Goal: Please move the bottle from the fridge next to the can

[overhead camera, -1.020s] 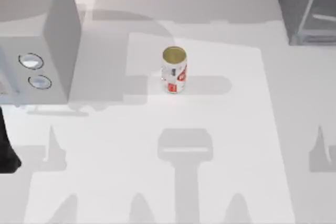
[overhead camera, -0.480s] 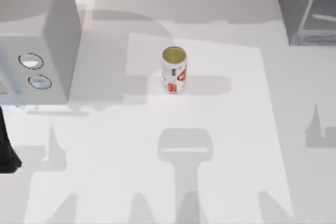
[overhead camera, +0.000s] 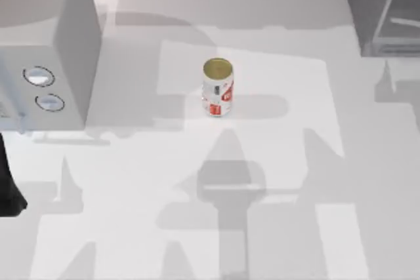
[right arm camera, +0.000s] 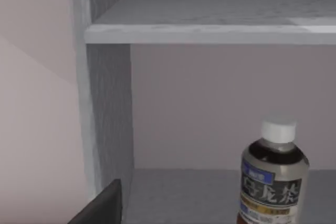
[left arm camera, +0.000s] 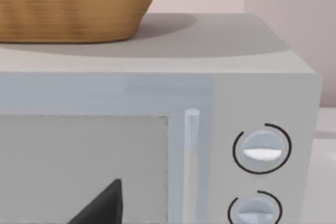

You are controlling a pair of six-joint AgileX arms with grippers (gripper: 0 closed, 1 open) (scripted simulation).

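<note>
The bottle [right arm camera: 274, 174] stands upright inside the fridge [overhead camera: 384, 8], at 2 o'clock from the can [overhead camera: 217, 88] at surface centre. Arm shadows have shifted toward the fridge: the right arm is approaching. State of either pincer: cannot tell.

Bottle [right arm camera: 274, 182] upright inside fridge [right arm camera: 107, 108]; can [overhead camera: 217, 88] upright mid-table.
</note>
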